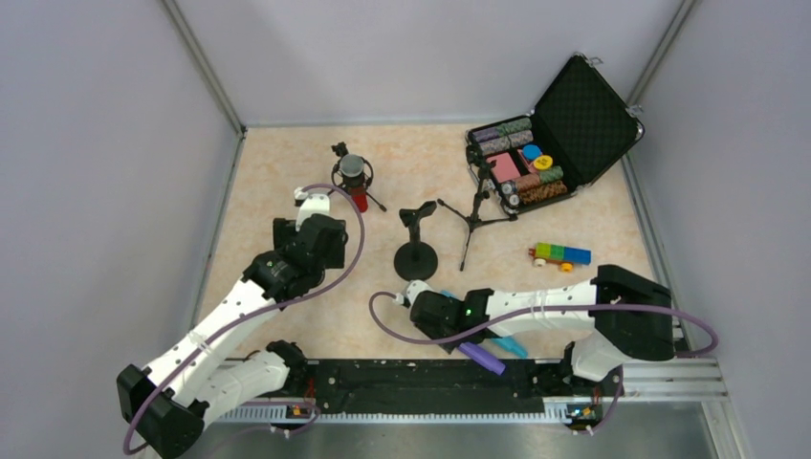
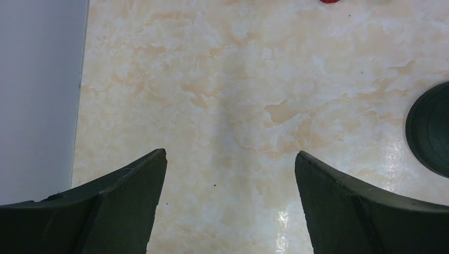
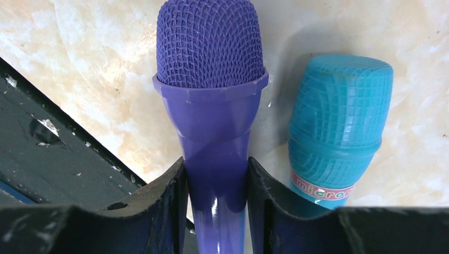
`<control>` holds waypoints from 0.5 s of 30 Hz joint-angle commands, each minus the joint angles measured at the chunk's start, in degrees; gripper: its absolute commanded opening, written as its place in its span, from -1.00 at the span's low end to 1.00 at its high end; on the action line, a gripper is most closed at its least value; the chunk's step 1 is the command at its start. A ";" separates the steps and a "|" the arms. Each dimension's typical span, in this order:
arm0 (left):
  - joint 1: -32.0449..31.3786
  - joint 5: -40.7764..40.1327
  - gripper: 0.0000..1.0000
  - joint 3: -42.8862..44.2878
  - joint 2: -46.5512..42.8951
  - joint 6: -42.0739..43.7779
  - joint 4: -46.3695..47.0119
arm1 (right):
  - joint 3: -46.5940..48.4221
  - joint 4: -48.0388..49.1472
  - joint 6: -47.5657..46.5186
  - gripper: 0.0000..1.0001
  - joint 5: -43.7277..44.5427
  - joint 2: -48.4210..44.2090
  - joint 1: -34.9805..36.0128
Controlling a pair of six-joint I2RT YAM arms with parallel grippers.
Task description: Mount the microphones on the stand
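Note:
The purple microphone lies near the table's front edge, and my right gripper is shut on its handle; it shows in the top view under that gripper. The light blue microphone lies right beside it, touching the table. The glittery red microphone with a silver head stands upright in a small black tripod stand at the back left. My left gripper is open and empty just left of it. A round-base stand and a tall tripod stand are both empty.
An open black case of poker chips sits at the back right. A multicoloured block train lies right of the stands. The black rail runs along the front edge beside the purple microphone. The round base edge shows in the left wrist view.

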 commanded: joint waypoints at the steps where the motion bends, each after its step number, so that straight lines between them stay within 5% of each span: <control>1: 0.15 -0.98 0.89 1.11 -1.12 0.39 0.31 | 1.74 0.53 -0.64 -0.68 1.41 2.11 0.37; 15: 0.14 -1.51 0.89 0.98 -0.66 0.87 0.64 | 5.35 1.88 -4.60 -1.00 2.81 1.73 1.87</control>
